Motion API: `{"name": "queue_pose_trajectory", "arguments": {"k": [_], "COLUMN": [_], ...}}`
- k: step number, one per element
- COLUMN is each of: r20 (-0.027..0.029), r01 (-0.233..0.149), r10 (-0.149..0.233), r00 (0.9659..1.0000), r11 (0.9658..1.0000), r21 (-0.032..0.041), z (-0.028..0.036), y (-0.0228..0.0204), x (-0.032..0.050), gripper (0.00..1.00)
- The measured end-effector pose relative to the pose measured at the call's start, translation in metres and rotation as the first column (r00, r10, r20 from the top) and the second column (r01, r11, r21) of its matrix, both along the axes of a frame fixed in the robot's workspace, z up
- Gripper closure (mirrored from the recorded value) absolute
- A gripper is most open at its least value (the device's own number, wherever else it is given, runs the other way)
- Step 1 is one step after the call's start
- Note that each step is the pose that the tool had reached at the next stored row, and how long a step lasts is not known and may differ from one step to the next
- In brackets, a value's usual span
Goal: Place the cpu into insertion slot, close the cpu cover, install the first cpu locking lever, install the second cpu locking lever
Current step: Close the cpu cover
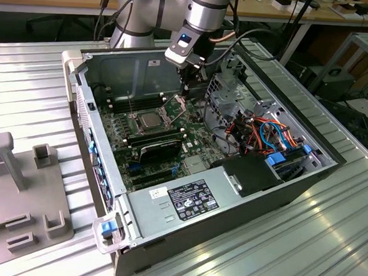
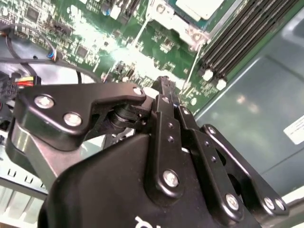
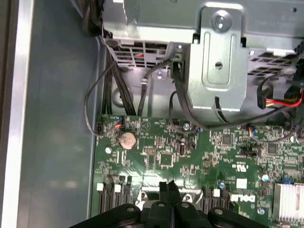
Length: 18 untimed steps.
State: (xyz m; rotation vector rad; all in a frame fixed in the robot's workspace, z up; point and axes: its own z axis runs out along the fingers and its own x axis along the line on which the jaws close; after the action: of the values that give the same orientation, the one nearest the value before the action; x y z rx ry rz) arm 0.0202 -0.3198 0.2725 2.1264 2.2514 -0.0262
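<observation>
The gripper point(image 1: 188, 91), upper middle of the exterior view, is squeezed shut on nothing. Lower left of it, the cpu point(image 1: 149, 119) lies in the insertion slot point(image 1: 137, 120).

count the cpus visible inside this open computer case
1. The cpu lies in the insertion slot on the green motherboard, at the exterior view's left of the drive cage. The cage may hide part of the board.

End effector point(image 1: 187, 91) near cpu point(image 1: 149, 119)
</observation>
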Motion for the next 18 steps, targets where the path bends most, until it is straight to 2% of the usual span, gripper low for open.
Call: {"name": "queue_pose_trajectory", "arguments": {"k": [5, 18], "r20": [-0.0001, -0.0002], "r01": [0.0, 0.0], "r10": [0.0, 0.0], "r00": [1.0, 1.0], "r11": [1.0, 1.0], "r21": [0.0, -0.0003], "z": [-0.0001, -0.002], "y": [0.0005, 0.0005], "x": [0.0103, 0.0116], "gripper": [0.89, 0.89]}}
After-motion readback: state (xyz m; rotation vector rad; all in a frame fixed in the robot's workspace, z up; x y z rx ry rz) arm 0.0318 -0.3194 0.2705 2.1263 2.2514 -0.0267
